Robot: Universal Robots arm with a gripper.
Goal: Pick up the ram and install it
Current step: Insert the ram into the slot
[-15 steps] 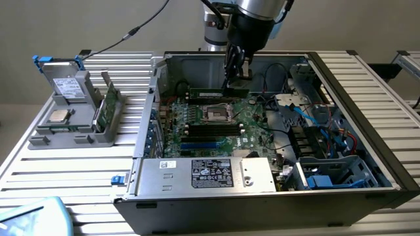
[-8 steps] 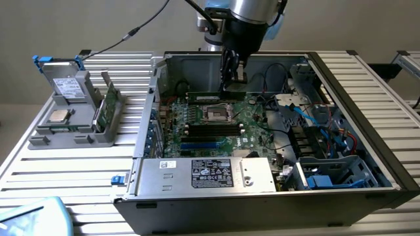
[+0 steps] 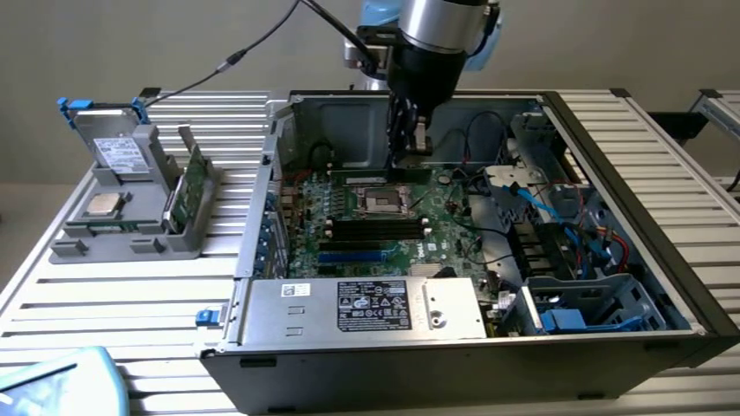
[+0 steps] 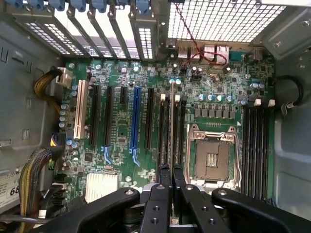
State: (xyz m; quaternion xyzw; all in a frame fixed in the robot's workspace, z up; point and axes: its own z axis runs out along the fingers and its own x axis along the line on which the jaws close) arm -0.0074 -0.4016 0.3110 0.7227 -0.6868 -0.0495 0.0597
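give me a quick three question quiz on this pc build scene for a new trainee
1. True or false: the processor socket on the motherboard has a chip in it.
2. What is the gripper shut on? A a screwdriver; B a memory stick; C a fan.
3. Fill in: in the wrist view, the held stick runs parallel to the long black ___ beside the socket.
Key: 1 false, the socket is empty. 2 B. 3 slots.
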